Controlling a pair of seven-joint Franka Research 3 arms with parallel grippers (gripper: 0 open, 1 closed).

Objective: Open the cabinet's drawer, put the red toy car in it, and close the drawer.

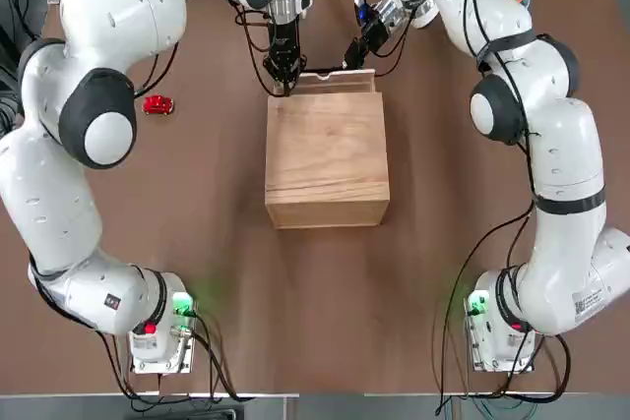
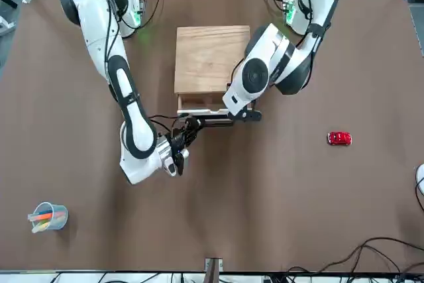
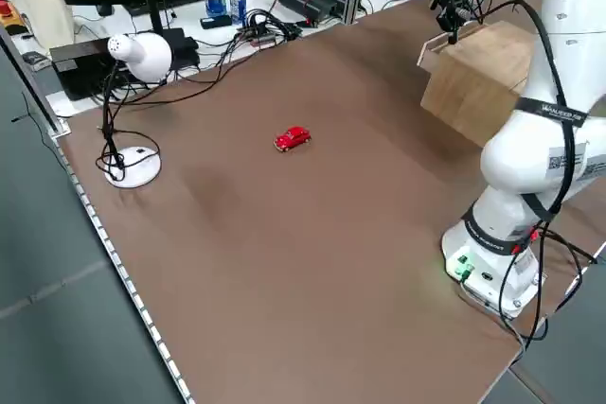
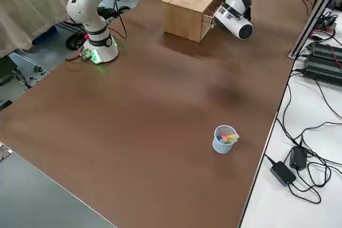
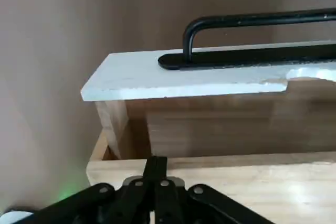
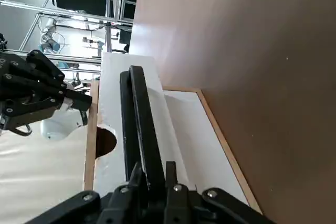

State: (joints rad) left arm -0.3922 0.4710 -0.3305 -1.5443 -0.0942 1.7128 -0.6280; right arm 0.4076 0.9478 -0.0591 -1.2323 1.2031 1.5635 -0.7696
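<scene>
The light-wood cabinet (image 1: 326, 159) stands mid-table. Its drawer (image 1: 337, 81) sticks out a little on the far side, showing a pale front (image 5: 184, 77) with a black bar handle (image 5: 252, 20). My right gripper (image 1: 352, 51) is shut on that handle (image 6: 140, 124), also seen from the front (image 2: 189, 126). My left gripper (image 1: 285, 78) is shut and empty, its tips (image 5: 155, 163) hovering by the drawer's left end. The red toy car (image 1: 157, 104) sits alone on the table to the cabinet's left (image 2: 339, 138) (image 3: 293, 138), away from both grippers.
A cup of coloured pens (image 2: 48, 217) stands at the far right corner of the table. A white desk lamp (image 3: 133, 54) is at the far left corner.
</scene>
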